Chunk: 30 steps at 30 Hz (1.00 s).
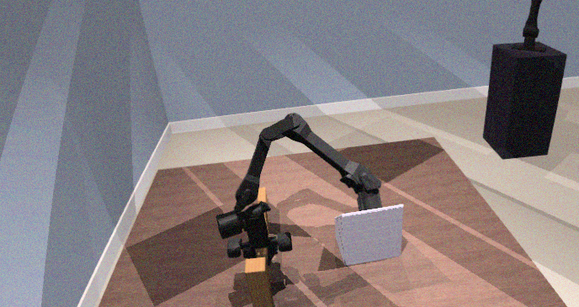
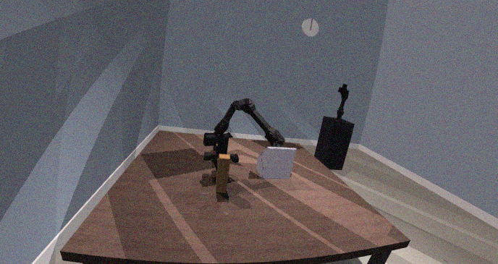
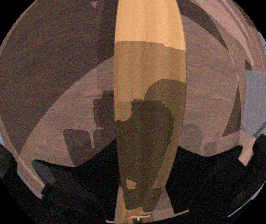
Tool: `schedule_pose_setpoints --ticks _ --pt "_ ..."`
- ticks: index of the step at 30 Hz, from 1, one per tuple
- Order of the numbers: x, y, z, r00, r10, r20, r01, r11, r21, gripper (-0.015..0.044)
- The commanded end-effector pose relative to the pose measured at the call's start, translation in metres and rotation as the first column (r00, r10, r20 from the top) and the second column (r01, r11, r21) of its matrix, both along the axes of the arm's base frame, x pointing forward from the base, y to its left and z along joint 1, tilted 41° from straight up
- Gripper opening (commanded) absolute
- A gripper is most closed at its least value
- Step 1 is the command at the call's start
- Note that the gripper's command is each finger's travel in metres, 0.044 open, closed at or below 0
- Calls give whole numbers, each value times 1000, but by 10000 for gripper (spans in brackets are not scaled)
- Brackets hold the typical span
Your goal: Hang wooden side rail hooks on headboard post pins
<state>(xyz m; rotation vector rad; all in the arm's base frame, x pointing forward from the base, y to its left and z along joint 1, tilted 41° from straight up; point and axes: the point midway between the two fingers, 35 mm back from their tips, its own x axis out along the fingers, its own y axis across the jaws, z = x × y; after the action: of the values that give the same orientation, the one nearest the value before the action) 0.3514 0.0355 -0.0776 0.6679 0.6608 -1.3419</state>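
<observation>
The wooden side rail (image 1: 262, 194) (image 3: 150, 65) runs lengthwise between the fingers of my gripper (image 1: 260, 250) (image 2: 221, 158) (image 3: 137, 140), which is shut on it. In the top view its far end shows behind the arm. The upright headboard post (image 1: 262, 285) (image 2: 223, 175) stands in front of the gripper, its top lit orange. The rail's near end is close behind the post; whether they touch cannot be told. The hooks, pins and slot cannot be made out. Whether the rail's far end touches the table is hidden.
A pale panel (image 1: 372, 235) (image 2: 276, 163) stands right of the gripper, in front of the arm's base. The wooden table (image 1: 168, 233) (image 2: 145, 229) carries the post and arm. A black pedestal (image 1: 522, 103) (image 2: 334, 142) with another arm stands beyond the table's right side.
</observation>
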Motion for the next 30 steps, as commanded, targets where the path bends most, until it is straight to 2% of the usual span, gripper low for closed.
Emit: schedule_pose_setpoints --ticks 1,30 --pt "0 1 1 1000 5 1 -5 1000 -1 0" --pt "0 4 4 1000 5 1 -5 1000 -1 0"
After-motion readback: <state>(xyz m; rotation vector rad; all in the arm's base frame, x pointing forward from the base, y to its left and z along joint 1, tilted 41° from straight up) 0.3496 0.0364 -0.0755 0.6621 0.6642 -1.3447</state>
